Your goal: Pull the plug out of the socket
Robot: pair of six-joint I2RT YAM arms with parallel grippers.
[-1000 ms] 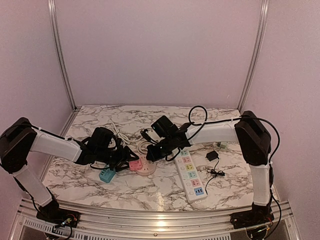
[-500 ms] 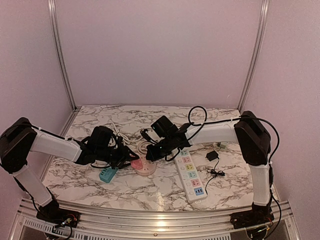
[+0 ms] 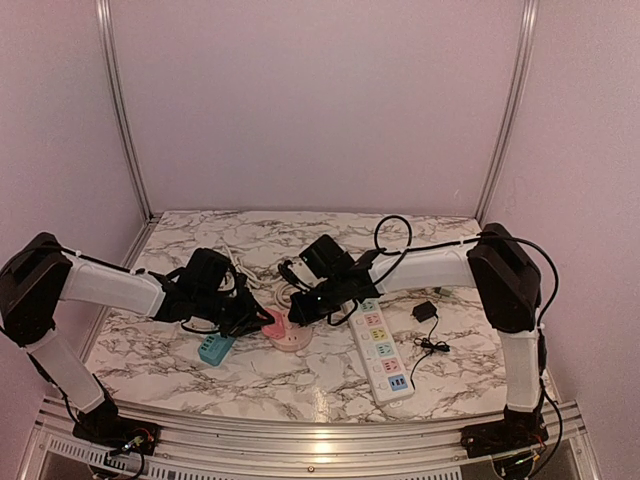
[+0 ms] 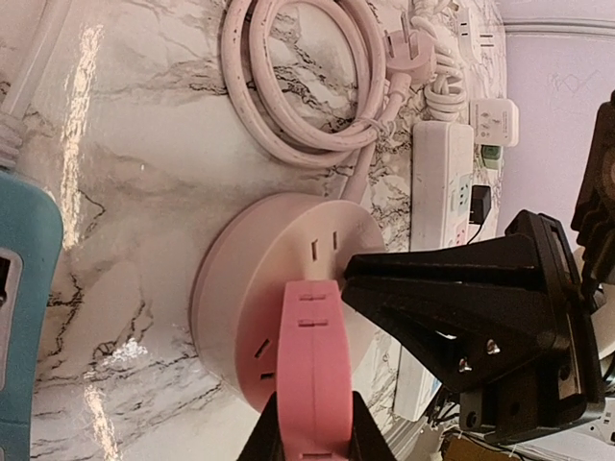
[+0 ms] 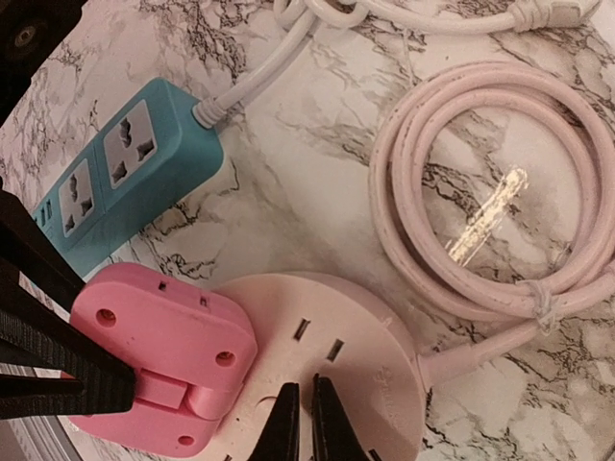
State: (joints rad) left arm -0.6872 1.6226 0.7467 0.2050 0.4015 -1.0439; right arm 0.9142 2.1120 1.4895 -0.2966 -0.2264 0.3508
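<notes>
Plug check: pink plug (image 4: 314, 370) sits seated in round pink socket (image 4: 252, 279), mid-table, just right of teal power strip (image 5: 125, 173). Left gripper (image 4: 315, 432) has jaws pinching plug's sides, set for the pull. Right gripper (image 5: 300, 423), jaws pressed together, tips down on socket top, prob. pinning base so it won't lift w/ plug.

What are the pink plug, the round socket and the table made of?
The plug looks like hard plastic, matte pink, with moulded edges and screw holes. The socket seems to be smooth pale plastic too, with a soft sheen and neat cut slots. The table looks like marble, white with dark veins and shiny glare, though it could be a printed surface.
</notes>
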